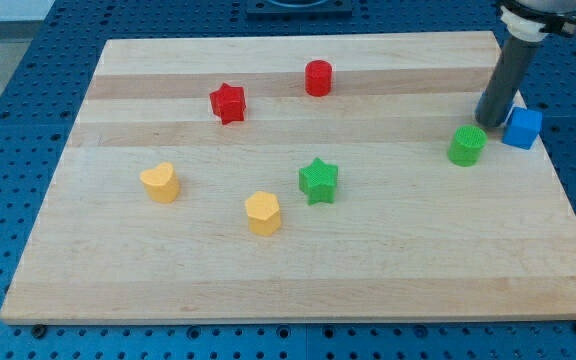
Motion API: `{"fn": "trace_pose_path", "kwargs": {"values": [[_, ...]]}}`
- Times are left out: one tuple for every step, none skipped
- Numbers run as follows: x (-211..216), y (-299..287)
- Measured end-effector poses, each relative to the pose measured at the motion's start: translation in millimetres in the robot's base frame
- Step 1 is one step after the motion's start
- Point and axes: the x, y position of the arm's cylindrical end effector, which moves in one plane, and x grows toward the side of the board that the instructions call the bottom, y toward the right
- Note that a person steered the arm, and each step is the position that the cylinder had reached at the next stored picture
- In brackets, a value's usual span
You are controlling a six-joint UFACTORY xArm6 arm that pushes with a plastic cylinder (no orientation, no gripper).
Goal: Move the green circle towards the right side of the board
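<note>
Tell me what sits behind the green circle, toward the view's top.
Just behind the green circle my tip meets the board, up and right of it. The blue cube stands to the right. Whether tip and circle touch cannot be told; the rod covers the board behind it.

Robotics lab bench. Pale wooden board laid on a blue perforated mounting plate with a regular hole grid, visible on all sides. Dark rod of a robot arm at far right. Small coloured plastic test blocks scattered on board.
</note>
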Motion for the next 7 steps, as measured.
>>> {"fn": "trace_pose_path", "kwargs": {"values": [[0.0,-24.9],[0.0,-56.7],[0.9,-79.1],[16.6,-86.7],[36.7,-86.7],[61.7,-86.7],[68.1,-86.7]]}}
